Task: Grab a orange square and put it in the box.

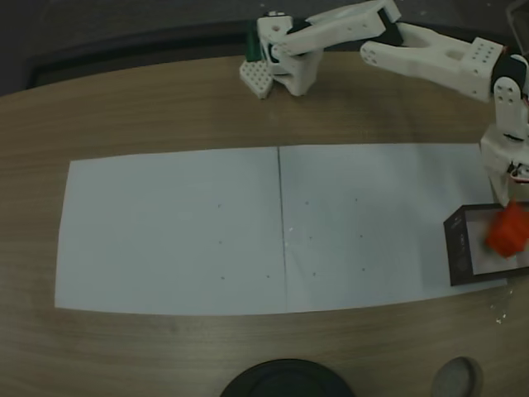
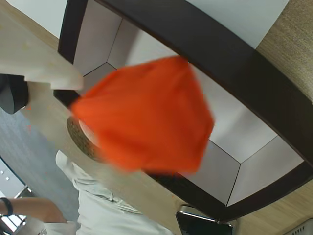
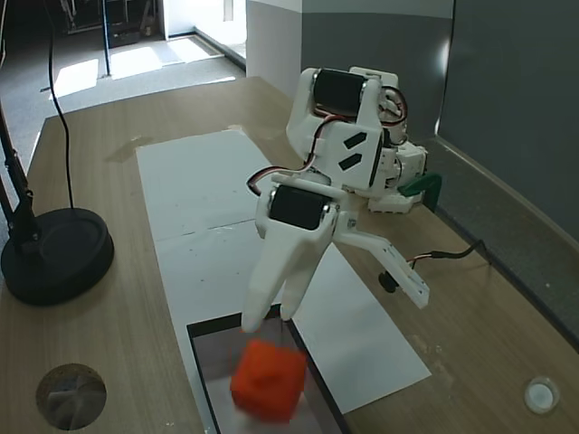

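Observation:
The orange square [image 1: 506, 230] is blurred in mid-air just over the box [image 1: 457, 248], at the right end of the table in a fixed view. It hangs free below the fingers [image 3: 262, 298], touching neither of them, over the box rim [image 3: 201, 371]. My gripper [image 1: 508, 192] stands open above the box, with one jaw swung far out to the side. In the wrist view the orange square [image 2: 144, 115] is a smeared patch in front of the box's black wall [image 2: 234, 58] and pale floor, and one pale finger [image 2: 39, 61] shows at the upper left.
Two white paper sheets [image 1: 173, 223] cover the wooden table. A black round stand base [image 3: 54, 253] and a grey disc [image 3: 71, 395] sit near the table's edge. The arm's base [image 1: 285, 58] is at the far side. A person's white sleeve [image 2: 98, 205] shows beyond the table.

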You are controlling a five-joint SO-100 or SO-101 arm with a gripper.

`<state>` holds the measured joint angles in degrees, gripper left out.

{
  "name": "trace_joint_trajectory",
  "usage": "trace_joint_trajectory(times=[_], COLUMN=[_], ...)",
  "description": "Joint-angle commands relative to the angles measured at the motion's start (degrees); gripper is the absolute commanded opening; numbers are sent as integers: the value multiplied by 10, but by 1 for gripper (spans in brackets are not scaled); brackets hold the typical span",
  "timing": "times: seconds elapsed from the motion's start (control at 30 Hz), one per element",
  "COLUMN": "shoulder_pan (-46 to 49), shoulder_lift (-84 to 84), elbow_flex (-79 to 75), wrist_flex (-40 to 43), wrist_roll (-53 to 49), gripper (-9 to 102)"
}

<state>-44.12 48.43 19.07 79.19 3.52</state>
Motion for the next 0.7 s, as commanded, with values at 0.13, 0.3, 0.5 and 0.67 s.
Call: trace_joint_trajectory(times=[0.13, 0.3, 0.5, 0.67], shoulder_pan=[36, 126, 197, 220], shoulder_lift=[25, 49, 202, 459], elbow_flex=[-41, -55, -67, 39], wrist_flex=[3, 83, 208, 206], wrist_roll=[-3, -14, -53, -18], gripper=[32, 2, 0, 0])
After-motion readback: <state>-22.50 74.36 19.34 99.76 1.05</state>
